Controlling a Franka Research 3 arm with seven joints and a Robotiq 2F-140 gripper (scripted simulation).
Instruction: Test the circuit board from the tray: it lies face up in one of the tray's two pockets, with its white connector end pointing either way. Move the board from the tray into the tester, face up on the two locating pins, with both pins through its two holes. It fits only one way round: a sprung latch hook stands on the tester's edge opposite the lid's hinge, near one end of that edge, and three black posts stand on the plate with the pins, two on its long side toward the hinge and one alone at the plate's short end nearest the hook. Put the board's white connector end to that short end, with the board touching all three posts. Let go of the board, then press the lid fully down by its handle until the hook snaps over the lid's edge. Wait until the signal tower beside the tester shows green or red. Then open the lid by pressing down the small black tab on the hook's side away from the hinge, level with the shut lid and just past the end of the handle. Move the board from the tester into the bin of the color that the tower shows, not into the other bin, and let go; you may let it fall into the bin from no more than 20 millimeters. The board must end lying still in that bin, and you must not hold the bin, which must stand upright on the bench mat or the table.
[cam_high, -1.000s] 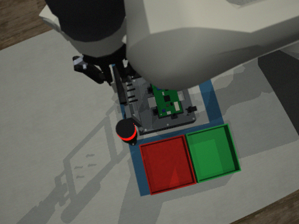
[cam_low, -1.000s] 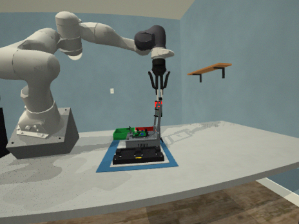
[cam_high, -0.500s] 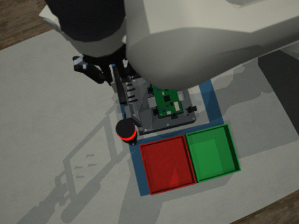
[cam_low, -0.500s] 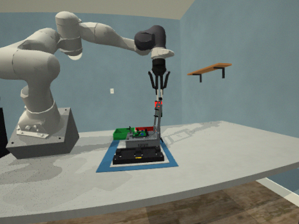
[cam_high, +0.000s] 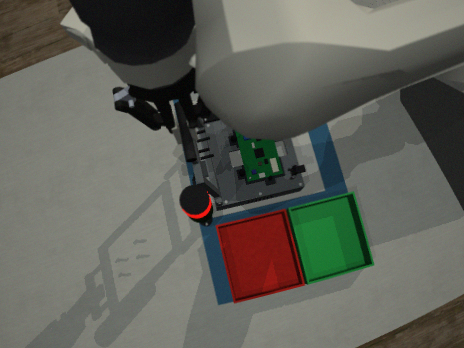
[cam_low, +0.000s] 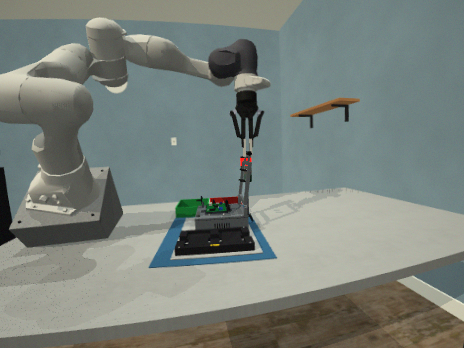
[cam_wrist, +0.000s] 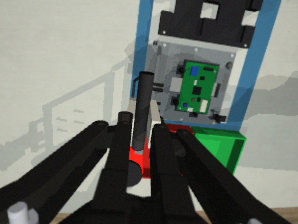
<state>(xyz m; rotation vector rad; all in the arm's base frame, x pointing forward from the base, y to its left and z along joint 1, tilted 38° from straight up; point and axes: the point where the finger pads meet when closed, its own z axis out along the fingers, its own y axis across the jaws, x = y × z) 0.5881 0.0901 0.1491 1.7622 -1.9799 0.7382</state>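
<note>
you have one green circuit board (cam_high: 260, 156) lying face up on the grey tester (cam_high: 270, 186) plate at frame centre, and two square open bins: red bin (cam_high: 260, 255) and green bin (cam_high: 331, 236), walls touching (lower middle). the tool (cam_wrist: 140, 131) is nearly closed, pinching the dark round handle (cam_wrist: 143, 102) of the upright lid. one signal tower (cam_high: 196, 201) glows red. pale desk (cam_high: 75, 175) spreads left.

Board (cam_high: 260, 156) in tester (cam_high: 292, 187), bins (cam_high: 260, 255) beside.
</note>
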